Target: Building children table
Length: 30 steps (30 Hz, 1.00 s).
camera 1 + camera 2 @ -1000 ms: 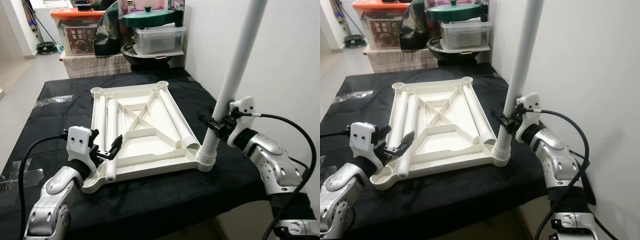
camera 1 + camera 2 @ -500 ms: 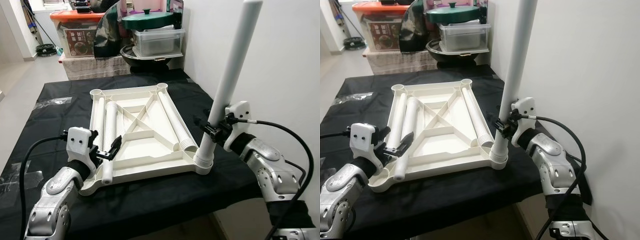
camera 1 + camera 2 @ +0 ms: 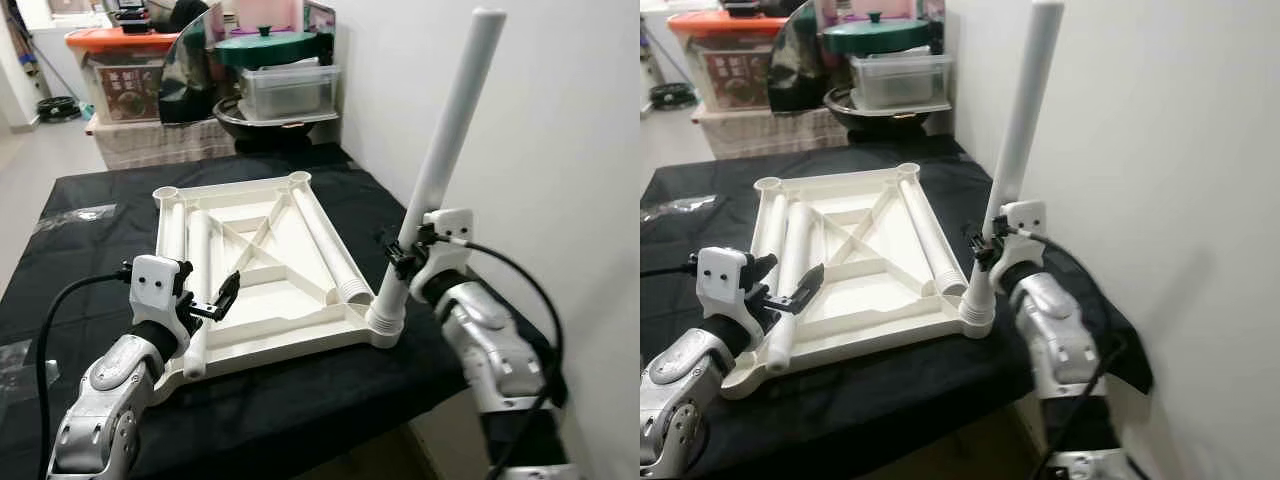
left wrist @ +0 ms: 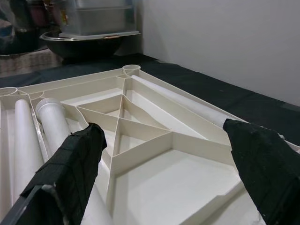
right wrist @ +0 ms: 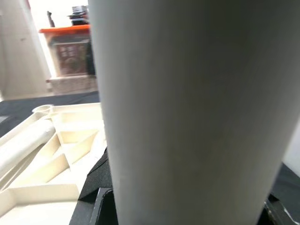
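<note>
1. Black cloth [image 3: 300,390] covers the work surface, with a bare white wall beside the right arm and stacked storage boxes [image 3: 130,70] beyond the far edge.
2. At the left, the left gripper [image 3: 212,300] stands open, its black fingers [image 4: 75,164] spread over the near edge of the upturned tabletop [image 3: 270,290]. A loose leg [image 3: 197,290] lies just beneath and ahead of it, its long axis running away from the fingers toward the far rim. This arm is the nearer one to that leg, so a grasp from above, across the tube, looks like the natural next move.
3. Rigid cream plastic forms the tabletop, ribbed underneath with a diagonal cross brace and round sockets at the corners; two more smooth tubes lie along its side channels.
4. At the right, the right gripper [image 3: 403,255] is clamped around an upright leg [image 3: 440,170], low on its shaft. That tube leans slightly, and its ridged base sits in the near corner socket [image 3: 384,325] directly below the fingers.
</note>
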Available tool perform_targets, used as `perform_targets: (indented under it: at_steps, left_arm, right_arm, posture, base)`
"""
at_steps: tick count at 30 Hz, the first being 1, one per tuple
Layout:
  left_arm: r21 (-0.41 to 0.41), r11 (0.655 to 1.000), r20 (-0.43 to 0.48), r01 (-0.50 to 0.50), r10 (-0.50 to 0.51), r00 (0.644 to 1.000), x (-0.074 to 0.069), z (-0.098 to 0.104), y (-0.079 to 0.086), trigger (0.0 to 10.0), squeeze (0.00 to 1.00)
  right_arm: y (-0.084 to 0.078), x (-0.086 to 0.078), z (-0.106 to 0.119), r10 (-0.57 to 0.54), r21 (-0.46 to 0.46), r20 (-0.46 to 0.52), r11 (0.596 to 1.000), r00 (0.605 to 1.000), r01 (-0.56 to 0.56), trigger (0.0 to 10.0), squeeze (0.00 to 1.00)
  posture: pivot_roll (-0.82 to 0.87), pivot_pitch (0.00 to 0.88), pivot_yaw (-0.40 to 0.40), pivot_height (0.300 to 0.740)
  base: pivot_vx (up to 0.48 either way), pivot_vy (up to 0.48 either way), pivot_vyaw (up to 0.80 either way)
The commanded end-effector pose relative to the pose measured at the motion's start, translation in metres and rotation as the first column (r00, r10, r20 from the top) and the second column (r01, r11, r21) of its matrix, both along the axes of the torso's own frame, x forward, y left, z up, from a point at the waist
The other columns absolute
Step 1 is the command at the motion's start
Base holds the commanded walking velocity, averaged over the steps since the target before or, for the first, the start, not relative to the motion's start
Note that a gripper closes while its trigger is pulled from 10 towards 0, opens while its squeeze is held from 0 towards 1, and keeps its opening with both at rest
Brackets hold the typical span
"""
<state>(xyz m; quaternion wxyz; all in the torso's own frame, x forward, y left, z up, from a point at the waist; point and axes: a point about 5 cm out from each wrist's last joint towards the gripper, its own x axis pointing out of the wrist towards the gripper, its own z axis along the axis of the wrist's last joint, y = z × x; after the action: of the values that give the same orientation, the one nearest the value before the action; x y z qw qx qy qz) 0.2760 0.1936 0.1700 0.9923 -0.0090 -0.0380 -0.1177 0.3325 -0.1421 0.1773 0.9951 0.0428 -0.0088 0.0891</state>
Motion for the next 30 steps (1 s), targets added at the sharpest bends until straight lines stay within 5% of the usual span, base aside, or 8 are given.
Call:
perform_targets:
  at_steps: [1, 10, 12, 15, 30]
  left_arm:
    - [0.010, 1.000, -0.008, -0.014, 0.014, 1.000, -0.001, -0.003, 0.002, 10.0, 0.00]
    - [0.014, 1.000, -0.004, -0.027, 0.027, 1.000, 0.000, -0.003, 0.003, 10.0, 0.00]
    - [0.016, 0.999, -0.004, -0.029, 0.029, 1.000, 0.001, -0.004, 0.001, 10.0, 0.00]
    - [0.017, 0.999, -0.004, -0.032, 0.032, 0.999, 0.000, -0.004, 0.002, 10.0, 0.00]
    - [0.021, 0.999, -0.007, -0.045, 0.045, 0.999, -0.001, -0.005, 0.004, 10.0, 0.00]
  right_arm:
    - [-0.009, -0.008, -0.055, -0.095, -0.038, -0.253, 0.995, 0.963, 0.088, 10.0, 0.00]
    - [0.003, -0.001, -0.056, -0.163, -0.145, -0.282, 0.981, 0.945, 0.126, 10.0, 0.00]
    - [0.023, 0.005, -0.056, -0.125, -0.158, -0.302, 0.984, 0.945, 0.080, 10.0, 0.00]
    - [0.028, 0.007, -0.056, -0.135, -0.157, -0.310, 0.984, 0.941, 0.090, 10.0, 0.00]
    - [0.025, 0.005, -0.063, -0.229, -0.138, -0.339, 0.972, 0.913, 0.192, 10.0, 0.00]
  posture:
    - [0.00, 0.000, -0.016, 0.740]
    - [0.00, 0.000, -0.027, 0.740]
    - [0.01, 0.000, -0.035, 0.740]
    - [0.01, 0.000, -0.038, 0.740]
    - [0.01, 0.000, -0.036, 0.740]
  base:
    - [0.000, 0.000, 0.00]
    - [0.000, 0.000, 0.00]
    - [0.000, 0.000, 0.00]
    - [0.000, 0.000, 0.00]
    - [0.000, 0.000, 0.00]
